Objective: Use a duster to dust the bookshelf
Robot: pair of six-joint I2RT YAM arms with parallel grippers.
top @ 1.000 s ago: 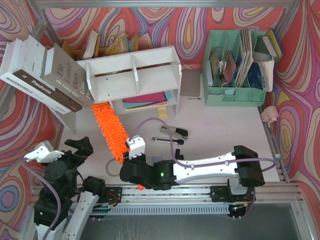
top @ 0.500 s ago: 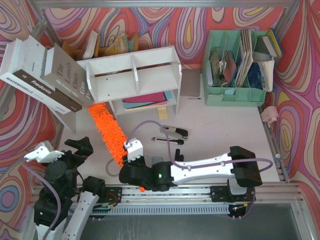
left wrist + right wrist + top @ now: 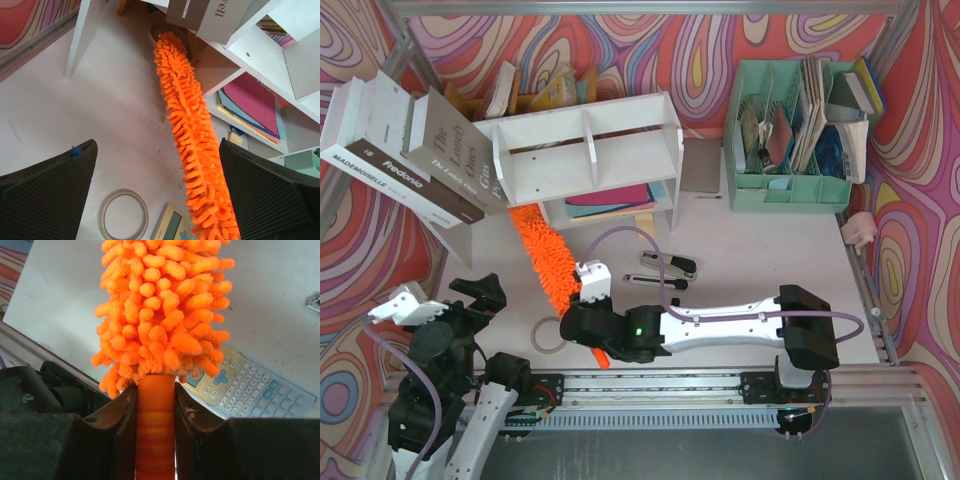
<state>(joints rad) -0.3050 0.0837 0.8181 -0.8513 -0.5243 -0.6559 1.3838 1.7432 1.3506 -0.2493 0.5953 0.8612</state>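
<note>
The white bookshelf (image 3: 585, 150) stands at the back centre, with coloured folders in its lower tier; its left end also shows in the left wrist view (image 3: 260, 50). The orange fluffy duster (image 3: 548, 255) slants from the shelf's lower left corner down towards the arms. My right gripper (image 3: 583, 322) is shut on its orange handle (image 3: 155, 430), just below the fluff (image 3: 162, 305). My left gripper (image 3: 480, 290) is open and empty, low at the left. In its wrist view the gripper (image 3: 157, 180) has the duster (image 3: 187, 125) running between its wide-apart fingers, untouched.
A tape ring (image 3: 548, 335) and a calculator (image 3: 250, 385) lie under the duster's handle end. A stapler (image 3: 670, 265) lies in front of the shelf. A mint-green organizer (image 3: 795, 130) stands at the back right. Large books (image 3: 410, 150) lean against the shelf's left side.
My right gripper has moved down slightly with the duster. The duster's tip swung slightly left, then back to the shelf's lower left corner. The left arm has not moved.
</note>
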